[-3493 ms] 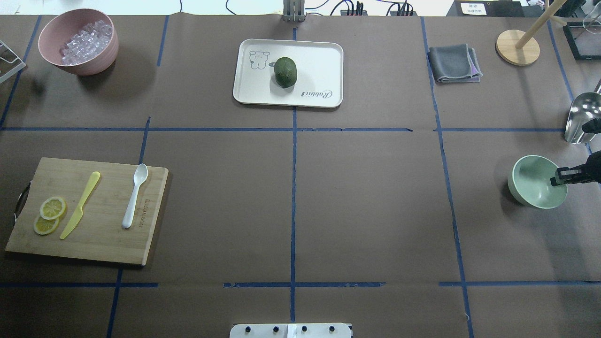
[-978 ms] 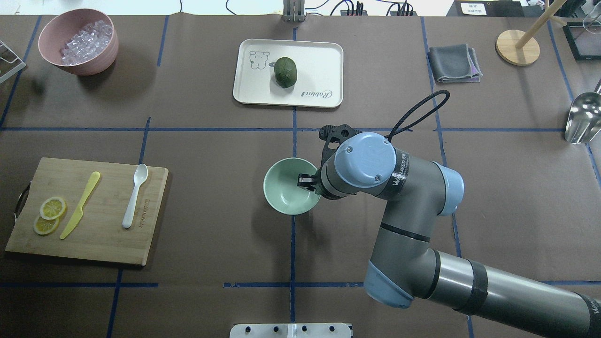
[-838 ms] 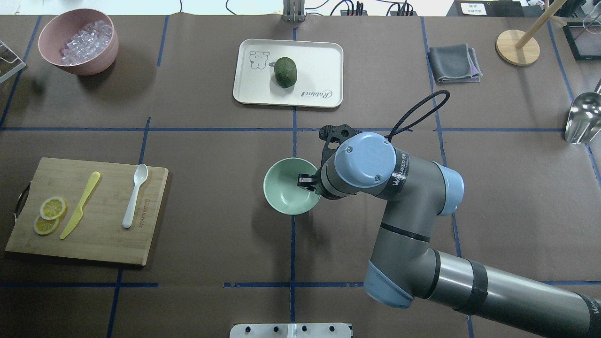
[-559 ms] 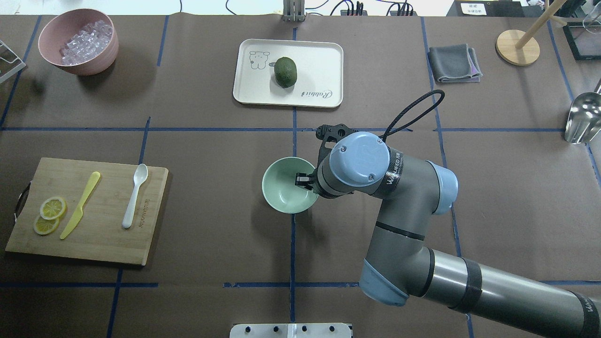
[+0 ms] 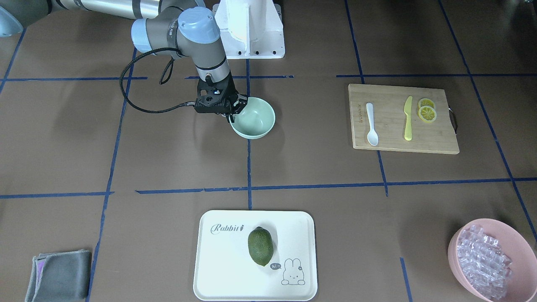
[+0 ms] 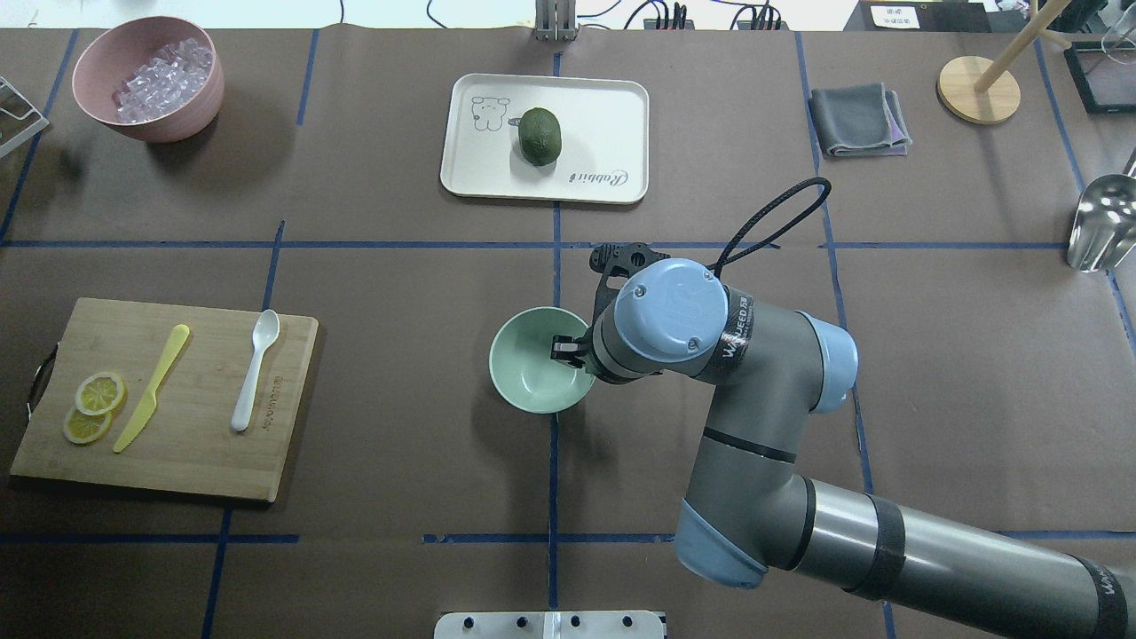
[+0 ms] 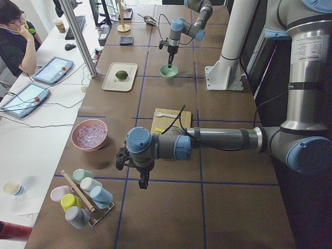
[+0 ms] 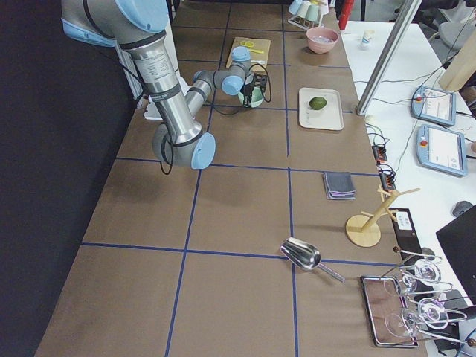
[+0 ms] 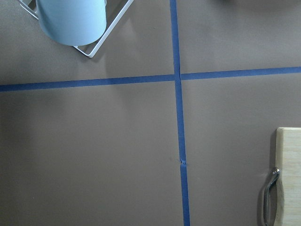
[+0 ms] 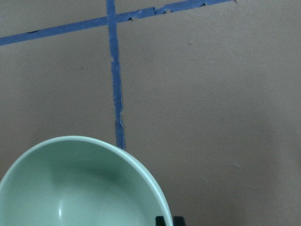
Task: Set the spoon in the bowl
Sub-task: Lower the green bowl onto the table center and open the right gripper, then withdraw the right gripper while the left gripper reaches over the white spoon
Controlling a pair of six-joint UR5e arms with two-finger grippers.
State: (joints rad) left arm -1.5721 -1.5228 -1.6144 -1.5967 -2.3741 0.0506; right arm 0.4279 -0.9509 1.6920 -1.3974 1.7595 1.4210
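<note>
The white spoon lies on the wooden cutting board at the left, and also shows in the front view. The mint-green bowl is at the table's centre, and shows in the front view and the right wrist view. My right gripper is shut on the bowl's right rim, one finger inside and one outside. I cannot tell whether the bowl rests on the table. My left gripper hangs over the table's left end, far from the board; I cannot tell its state.
A yellow knife and lemon slices share the board. A white tray with a green fruit is at the back centre. A pink bowl of clear cubes, a grey cloth and a metal scoop stand around.
My right arm has brought the bowl from the table's right edge to the centre. Over the last second it has shifted slightly left and nearer the robot. The spoon has not moved.
</note>
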